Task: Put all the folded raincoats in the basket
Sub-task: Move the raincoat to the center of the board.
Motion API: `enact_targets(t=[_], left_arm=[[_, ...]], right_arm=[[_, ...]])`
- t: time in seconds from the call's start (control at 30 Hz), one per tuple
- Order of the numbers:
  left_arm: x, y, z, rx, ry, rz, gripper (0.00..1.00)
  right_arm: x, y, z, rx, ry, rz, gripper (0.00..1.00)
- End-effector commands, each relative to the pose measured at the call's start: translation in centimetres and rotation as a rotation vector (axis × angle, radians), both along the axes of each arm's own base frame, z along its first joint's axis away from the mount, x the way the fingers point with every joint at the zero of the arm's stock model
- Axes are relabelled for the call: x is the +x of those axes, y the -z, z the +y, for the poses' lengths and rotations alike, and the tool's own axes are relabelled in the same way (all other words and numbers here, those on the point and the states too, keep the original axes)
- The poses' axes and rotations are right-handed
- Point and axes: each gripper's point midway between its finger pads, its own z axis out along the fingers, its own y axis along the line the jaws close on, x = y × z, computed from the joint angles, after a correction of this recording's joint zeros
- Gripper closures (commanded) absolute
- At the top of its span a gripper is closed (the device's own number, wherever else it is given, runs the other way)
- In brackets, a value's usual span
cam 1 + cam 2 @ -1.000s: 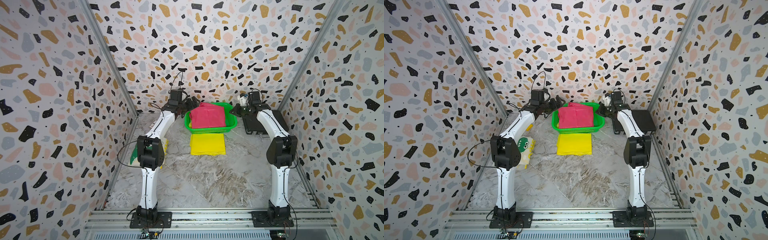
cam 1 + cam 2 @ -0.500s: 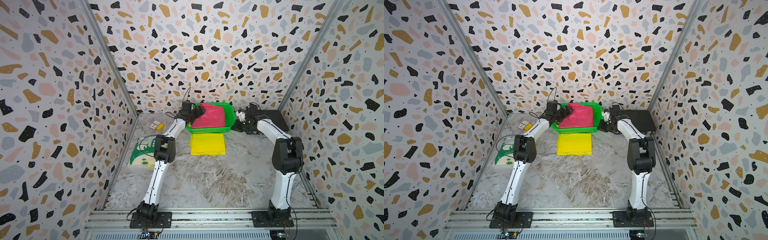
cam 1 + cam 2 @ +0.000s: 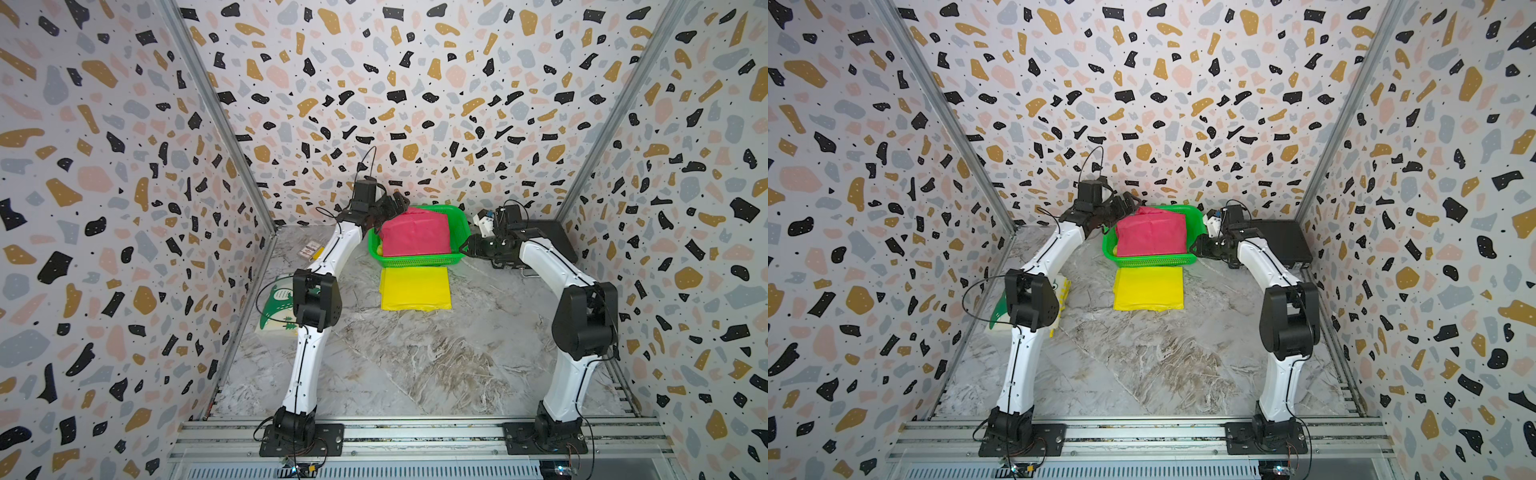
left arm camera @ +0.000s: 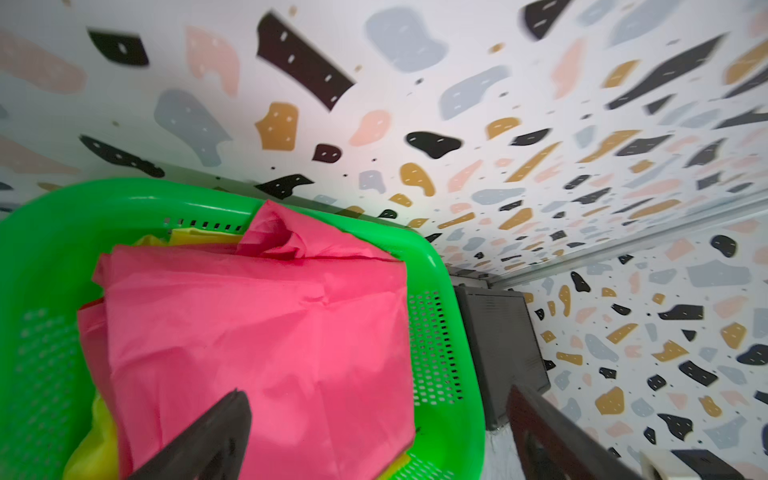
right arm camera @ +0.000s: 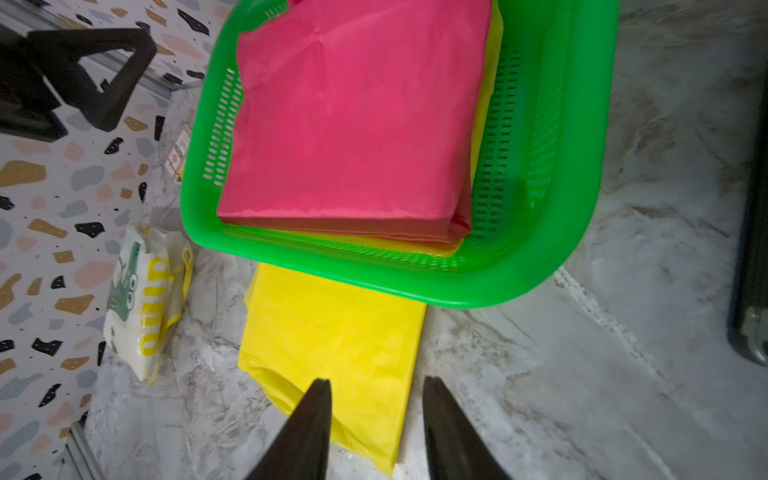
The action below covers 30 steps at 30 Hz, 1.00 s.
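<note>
Table (image 3: pixel 415 365): marbled, walled in on three sides. Basket (image 3: pixel 415 261) sits at the far centre.

Pink folded raincoat (image 3: pixel 415 235) lies inside the basket on top of a yellow sheet (image 4: pixel 89 440). It is tilted, and one far corner rides up on the far rim. Judged placed but not fully settled.

Yellow folded raincoat (image 3: pixel 415 289) lies flat on the table, its far edge at the basket's near wall. It is close to square, with the slightly longer side running across the table, parallel to that wall.

Key relation: this yellow one lies toward the robot's base and to the left of the right gripper (image 3: pixel 469 249), which is low at the basket's near-right corner. The left gripper (image 3: pixel 395 204) is at the far-left corner, with the basket between it and the yellow one. The right arm is nearer.

Poses: left arm stretched far forward, forearm climbing to the rim. Right elbow raised, forearm sloping forward and inward.

Left jaws spread wide over the pink raincoat, holding nothing. Right fingers (image 5: pixel 307 432) partly apart, nothing between them.
</note>
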Motion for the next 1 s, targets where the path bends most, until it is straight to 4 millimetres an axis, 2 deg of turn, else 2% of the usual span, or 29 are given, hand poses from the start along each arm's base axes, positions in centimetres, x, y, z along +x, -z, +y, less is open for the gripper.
enact_targets(t=[0.0,0.2,0.33,0.47,0.6,0.8,0.97], left_arm=[[-4.2,-2.2,2.1,0.095,-0.007,-0.018,0.0],[-12.4,0.4,6.8,0.211,-0.096,0.07,0.0],[-17.7,2.3,9.3,0.257,-0.138,0.138,0.0],[-22.6,4.7,11.6,0.278,-0.197,0.203,0.0],[-26.7,5.9,13.0,0.274,-0.216,0.225,0.0],[-30.9,6.9,14.3,0.271,-0.228,0.241,0.0],[-32.9,7.9,15.2,0.297,-0.231,0.272,0.0]], right_arm=[[-3.2,-2.2,0.8,-0.02,-0.025,-0.052,0.51],[-8.3,0.5,1.3,-0.068,-0.035,-0.003,0.42],[-9.2,3.2,-0.5,-0.131,0.084,0.047,0.35],[-9.3,5.1,0.4,-0.103,0.104,0.091,0.34],[-9.3,6.6,3.0,-0.133,0.059,0.125,0.34],[-7.6,9.1,5.5,-0.201,0.065,0.17,0.34],[-6.4,10.4,7.5,-0.221,0.061,0.186,0.34]])
